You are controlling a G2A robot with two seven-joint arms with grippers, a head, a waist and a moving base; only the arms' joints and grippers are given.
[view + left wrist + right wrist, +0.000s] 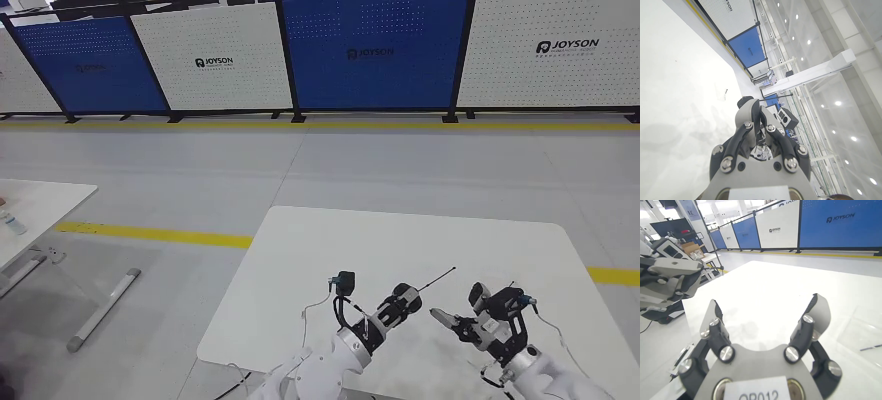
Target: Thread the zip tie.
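A thin black zip tie (437, 279) sticks out of my left gripper (413, 294) and slants up off the white table (400, 235). The left gripper (758, 106) is shut on one end of the zip tie (778, 96), and a small knob sits at its free end. My right gripper (446, 320) hangs well above the table just to the right of the left one, open with nothing between its fingers. From the right wrist, the right gripper (765, 301) faces bare table, and the left gripper (700, 268) holds the zip tie (713, 267) off to one side.
A clear plastic sheet with a dark strip (869, 347) lies on the table beside the right gripper. A tiny black bit (726, 91) rests on the table beyond the left gripper. Blue and white partition panels (370, 50) stand across the floor behind.
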